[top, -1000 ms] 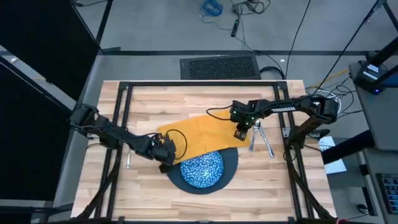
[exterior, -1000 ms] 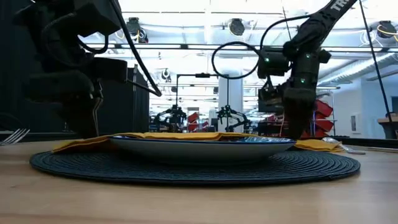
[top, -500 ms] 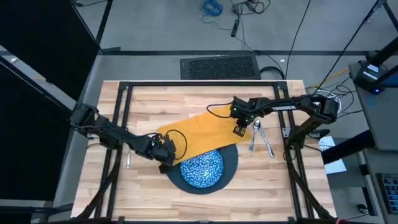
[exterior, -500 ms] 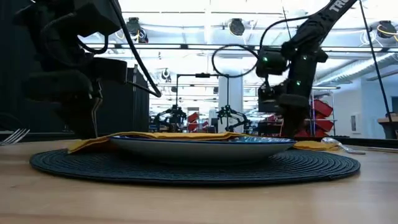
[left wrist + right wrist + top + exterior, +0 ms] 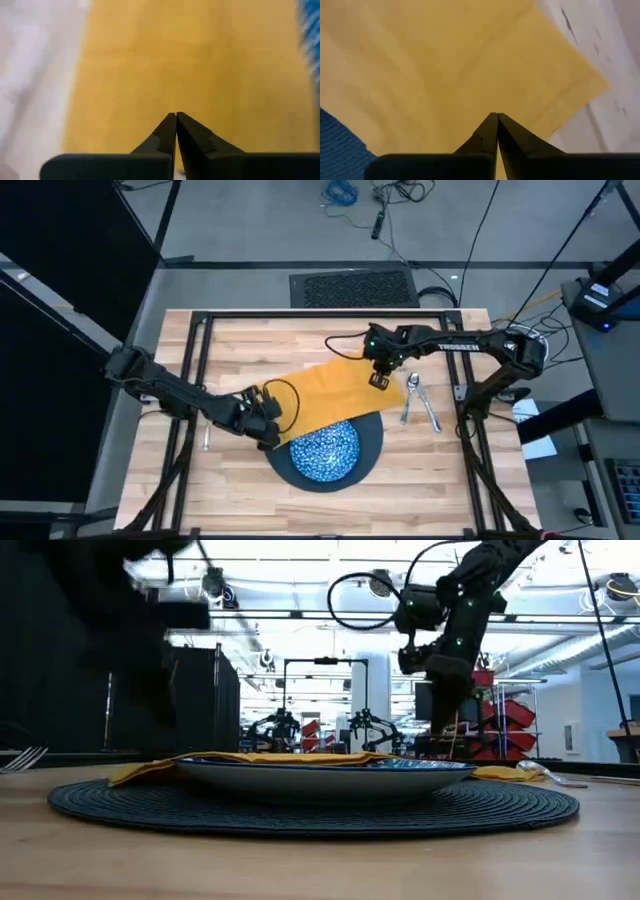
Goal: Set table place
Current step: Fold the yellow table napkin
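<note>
A mustard-yellow napkin [image 5: 322,393] lies flat and slantwise on the table [image 5: 240,340]. Its near edge reaches the dark blue-grey round mat [image 5: 368,442], which bears the blue-and-white speckled dish [image 5: 323,450]. My left gripper [image 5: 268,432] hangs shut over the napkin's left end [image 5: 150,60], at the mat's left rim. Above the napkin's right end [image 5: 470,65] hovers my right gripper [image 5: 379,383], also shut. In the low view it [image 5: 440,720] stands well above the cloth. A fork [image 5: 205,440] lies at the left; a spoon [image 5: 410,395] and a knife [image 5: 430,412] lie at the right.
A black metal frame [image 5: 320,316] runs around the tabletop. Bare wood shows along the far edge and in both near corners. A cable loop [image 5: 285,405] hangs from my left arm over the napkin.
The napkin's right end first slid a little toward the far edge with my right gripper. That gripper has then risen and gone on toward the far edge, clear of the cloth. My left gripper has lifted off the napkin's left end. The napkin now lies still.
</note>
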